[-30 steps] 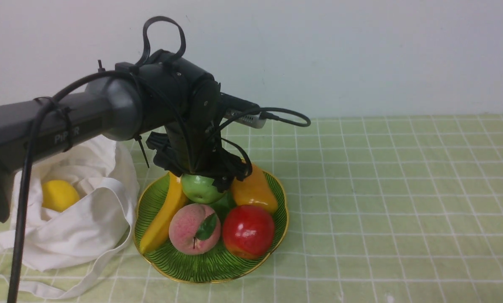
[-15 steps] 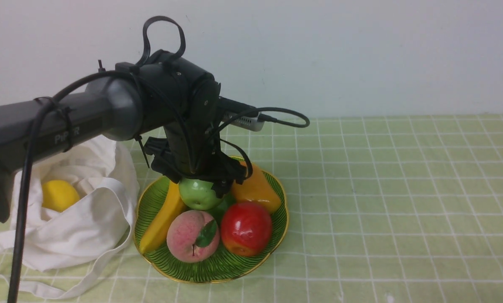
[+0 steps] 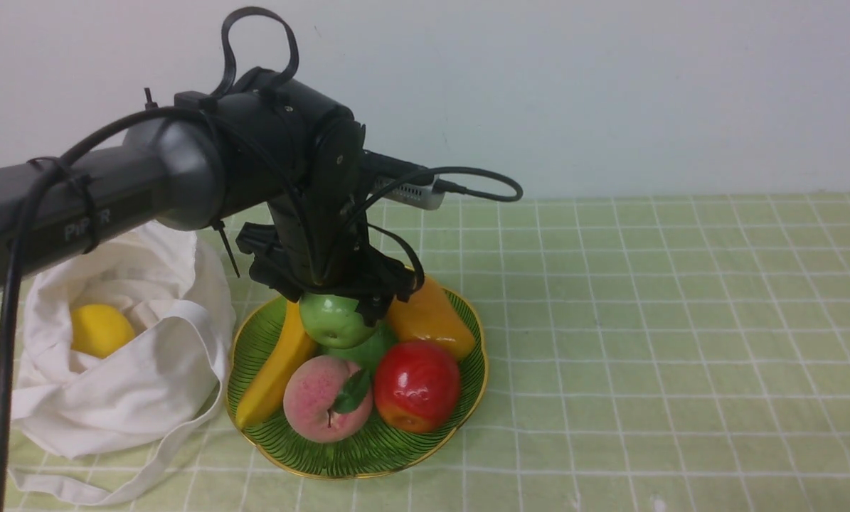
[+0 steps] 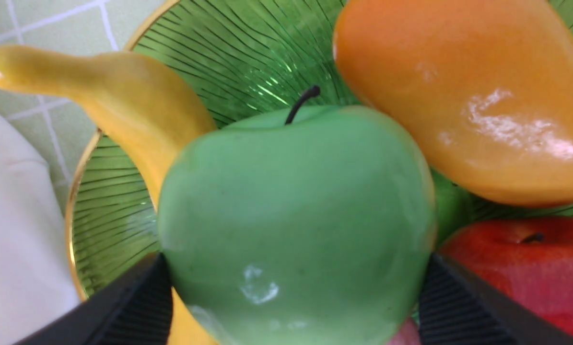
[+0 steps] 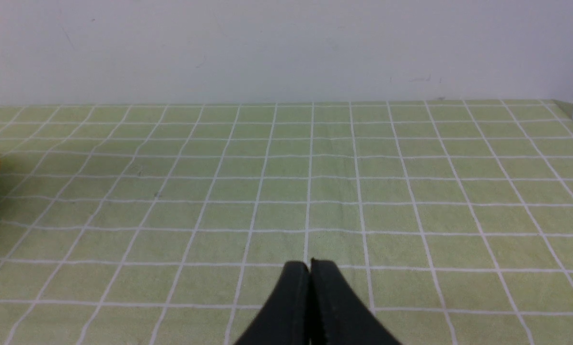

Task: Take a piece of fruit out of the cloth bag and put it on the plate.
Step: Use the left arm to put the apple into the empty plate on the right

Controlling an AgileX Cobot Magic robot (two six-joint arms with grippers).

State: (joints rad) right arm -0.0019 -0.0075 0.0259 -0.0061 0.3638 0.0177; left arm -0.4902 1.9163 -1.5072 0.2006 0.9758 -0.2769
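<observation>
On the plate [image 3: 339, 474]: a yellow banana [image 3: 275, 370], a pink peach [image 3: 321, 398], a red apple [image 3: 417, 387] and an orange fruit [image 3: 432, 321] lie packed together, lower centre of the front view.
Green apple [image 3: 333, 321]: above the back half of the plate, between the banana and the orange fruit, its thin dark stem showing in the left wrist view. A darker green fruit [image 3: 364, 352] shows right beneath it; whether the green apple rests on that one I cannot tell.
Left pincer [image 3: 332, 304]: points down over the plate, spread wide around the green apple. Its ribbed black fingers [image 4: 137, 311] sit against the apple's two sides.
Bag [image 3: 112, 398]: white cloth, slumped open at the lower left of the front view, right against the plate's rim. Its straps [image 3: 76, 491] trail toward the bottom edge.
In the bag: one yellow lemon [image 3: 97, 331], bedded among the folds.
Right pincer [image 5: 310, 266]: pressed together tip to tip, over the checked green tablecloth [image 5: 411, 191], well apart from the fruit; only a sliver of the plate's rim shows in its wrist view.
</observation>
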